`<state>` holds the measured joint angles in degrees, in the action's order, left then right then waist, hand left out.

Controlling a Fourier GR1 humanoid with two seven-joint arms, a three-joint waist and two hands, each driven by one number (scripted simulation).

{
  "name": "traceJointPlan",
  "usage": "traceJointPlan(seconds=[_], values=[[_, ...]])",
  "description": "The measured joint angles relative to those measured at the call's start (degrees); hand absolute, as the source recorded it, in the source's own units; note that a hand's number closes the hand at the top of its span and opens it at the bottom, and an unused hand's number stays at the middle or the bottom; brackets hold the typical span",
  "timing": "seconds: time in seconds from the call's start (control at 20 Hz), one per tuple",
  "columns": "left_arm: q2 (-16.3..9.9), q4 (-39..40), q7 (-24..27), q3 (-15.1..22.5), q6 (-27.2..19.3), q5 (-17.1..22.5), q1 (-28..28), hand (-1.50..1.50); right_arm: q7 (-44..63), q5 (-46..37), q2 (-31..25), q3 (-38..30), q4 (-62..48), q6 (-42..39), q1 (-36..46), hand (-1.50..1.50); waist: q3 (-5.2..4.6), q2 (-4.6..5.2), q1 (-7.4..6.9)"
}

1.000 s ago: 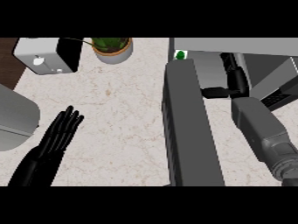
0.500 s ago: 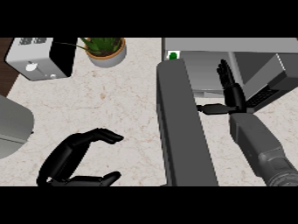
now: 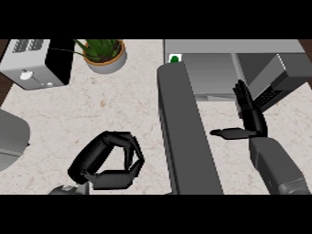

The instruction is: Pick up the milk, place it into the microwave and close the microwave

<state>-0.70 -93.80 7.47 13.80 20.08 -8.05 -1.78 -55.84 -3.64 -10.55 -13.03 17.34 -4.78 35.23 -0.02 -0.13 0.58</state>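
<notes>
Obs., head view. The microwave (image 3: pixel 266 75) stands at the counter's (image 3: pixel 97 114) far right. Its door (image 3: pixel 185 132) is swung fully open and runs toward you as a long dark slab.

Milk: you do not get a plain view of it. The only candidate is a small white-and-green thing (image 3: pixel 174 58) at the far end of the door, by the microwave's front left corner. You cannot tell whether it is the carton or a part of the microwave. Nothing shows in the open cavity.

Right hand (image 3: pixel 250 116): fingers straight and pointing away, thumb out to the side, holding nothing. It hangs in front of the cavity, right of the door.

Left hand (image 3: pixel 111 160): fingers clenched into a curl with nothing seen inside, low over the counter, left of the door.

Handling, as a judgement: treat a milk carton as light to middling in weight, with thin walls that dent if squeezed and a smooth, slippery skin. It is tall and narrow, so it can tip. Take it round the middle of the body, thumb against fingers on opposite flat sides, and keep it upright. Avoid the folded top.

Risk: the open door lies between the left hand and the candidate, so a reach from the right side looks cleaner.

Also present, far left: toaster (image 3: pixel 33 64) and potted plant (image 3: pixel 104 57), both well apart from the hands.
</notes>
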Motion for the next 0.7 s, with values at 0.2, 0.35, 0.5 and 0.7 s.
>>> traceJointPlan(seconds=[0.2, 0.35, 0.5, 0.7], values=[[-0.2, 6.2, 2.0, 2.3, 1.0, -3.0, -2.1, 1.50, 0.3, -0.3, -0.4, 2.0, 5.7, -1.7, -5.7, -1.50, -0.07, -0.23, 0.97], [0.2, 10.2, 2.2, 5.6, 0.3, -4.2, -3.4, 1.50, 2.0, 0.4, -0.2, 3.1, 12.4, -2.5, -9.5, -1.50, -0.11, -0.36, 1.38], [0.5, 14.6, 3.6, 9.4, -2.4, -4.3, -5.1, 1.50, 4.0, 1.3, -1.1, 4.1, 20.1, -4.5, -14.7, -1.50, -0.13, -0.42, 1.95], [0.4, 20.1, 6.0, 14.6, -5.4, -2.3, -7.3, 1.50, 7.6, 3.7, -2.0, 4.5, 31.1, -6.9, -21.5, -1.50, -0.14, -0.38, 2.13]])
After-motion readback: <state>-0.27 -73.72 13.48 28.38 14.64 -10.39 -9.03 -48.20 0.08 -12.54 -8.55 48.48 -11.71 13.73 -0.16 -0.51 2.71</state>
